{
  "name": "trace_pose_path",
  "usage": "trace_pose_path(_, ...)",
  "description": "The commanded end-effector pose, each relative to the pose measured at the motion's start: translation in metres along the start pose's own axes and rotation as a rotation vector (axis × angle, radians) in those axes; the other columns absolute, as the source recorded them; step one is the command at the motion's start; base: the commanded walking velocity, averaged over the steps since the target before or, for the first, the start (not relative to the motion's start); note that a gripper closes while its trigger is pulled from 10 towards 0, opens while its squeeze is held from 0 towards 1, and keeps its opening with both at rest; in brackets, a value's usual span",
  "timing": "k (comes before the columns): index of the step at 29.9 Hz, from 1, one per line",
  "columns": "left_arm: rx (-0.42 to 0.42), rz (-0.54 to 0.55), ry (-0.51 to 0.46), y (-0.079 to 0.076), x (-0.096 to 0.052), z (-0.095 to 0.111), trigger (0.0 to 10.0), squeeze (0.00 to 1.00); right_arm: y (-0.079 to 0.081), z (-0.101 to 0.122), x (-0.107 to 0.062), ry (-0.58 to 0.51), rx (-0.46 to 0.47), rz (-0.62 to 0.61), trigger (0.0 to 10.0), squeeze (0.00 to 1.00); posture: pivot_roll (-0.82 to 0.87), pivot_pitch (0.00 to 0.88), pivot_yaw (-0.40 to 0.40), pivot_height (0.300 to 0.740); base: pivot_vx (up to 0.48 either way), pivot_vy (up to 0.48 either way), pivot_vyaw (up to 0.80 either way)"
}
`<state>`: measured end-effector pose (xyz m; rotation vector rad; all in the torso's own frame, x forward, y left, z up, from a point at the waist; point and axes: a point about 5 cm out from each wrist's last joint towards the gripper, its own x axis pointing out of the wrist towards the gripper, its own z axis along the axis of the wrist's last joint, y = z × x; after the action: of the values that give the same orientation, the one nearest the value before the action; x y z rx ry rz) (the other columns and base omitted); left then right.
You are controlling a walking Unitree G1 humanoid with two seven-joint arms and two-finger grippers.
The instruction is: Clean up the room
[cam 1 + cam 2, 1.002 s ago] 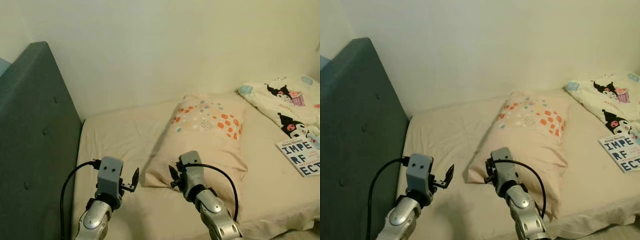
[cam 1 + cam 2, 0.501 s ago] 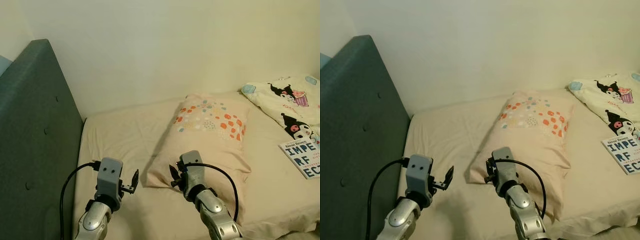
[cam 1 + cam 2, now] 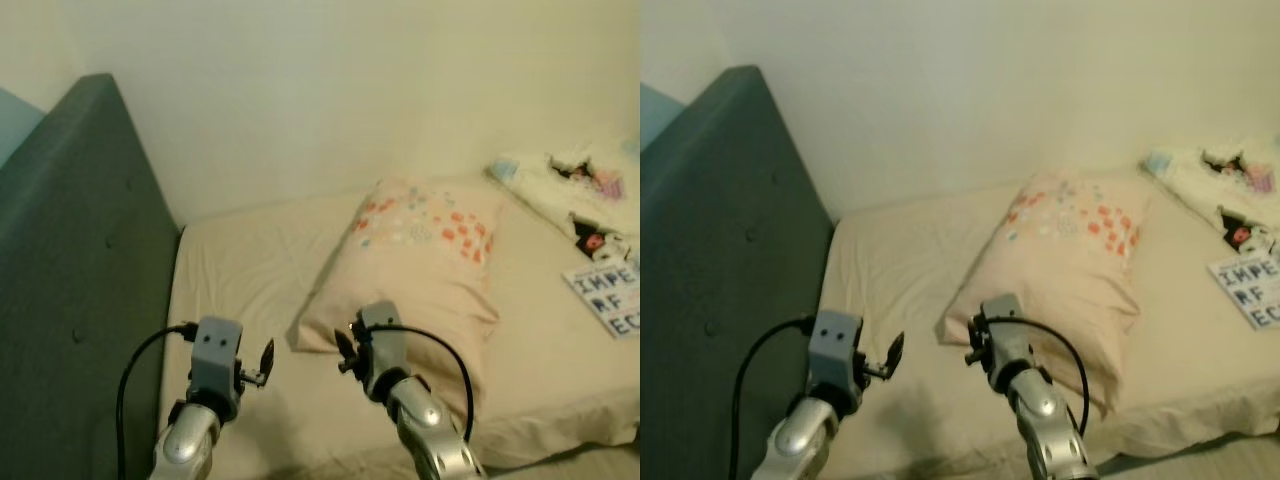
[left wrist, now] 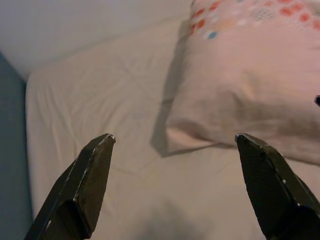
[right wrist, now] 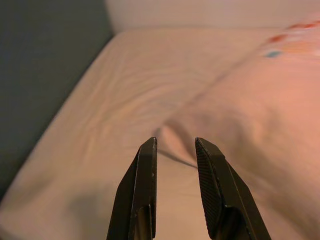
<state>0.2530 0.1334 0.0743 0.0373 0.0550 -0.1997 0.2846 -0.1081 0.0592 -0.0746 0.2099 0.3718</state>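
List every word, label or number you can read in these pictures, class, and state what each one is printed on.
"IMPE" – top line of large letters on the book lying on the bed, cut by the picture's edge.
"RF" – second line on the same cover.
"EC" – third line on the same cover.
The small line above "IMPE" is too blurred to read.
The cartoon-print bedding and the spotted pillow carry pictures only, no readable text.

The head views are blurred. The book (image 3: pixel 608 301) at the right is cut by the picture's edge, and its big letters are hard to read. The printed blanket (image 3: pixel 575 178) is also cut off there; its dark figures are perhaps cartoon animals. The pillow (image 3: pixel 415 265) hides part of the sheet (image 3: pixel 240 280).
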Motion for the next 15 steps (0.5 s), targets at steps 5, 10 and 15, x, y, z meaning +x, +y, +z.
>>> trace_pose_path(5, 0.018, 0.002, 0.009, 0.0045, -0.0002, 0.0002, 10.0, 0.0, 0.006, -0.0025, 0.0013, 0.008, 0.021, 0.007, 10.0, 0.0, -0.04, 0.079, 0.022, 0.74, 0.0, 0.0, 0.0)
trace_pose_path(10, 0.02, -0.001, 0.008, 0.0047, 0.0006, 0.0008, 10.0, 0.0, 0.0064, -0.0025, 0.0017, 0.008, 0.022, 0.004, 10.0, 0.0, -0.03, 0.078, 0.025, 0.74, 0.0, 0.0, 0.0)
trace_pose_path(15, 0.02, -0.006, 0.007, 0.0036, 0.0015, 0.0018, 10.0, 0.0, 0.0061, -0.0025, 0.0017, 0.007, 0.024, 0.002, 10.0, 0.0, -0.04, 0.078, 0.026, 0.74, 0.0, 0.0, 0.0)
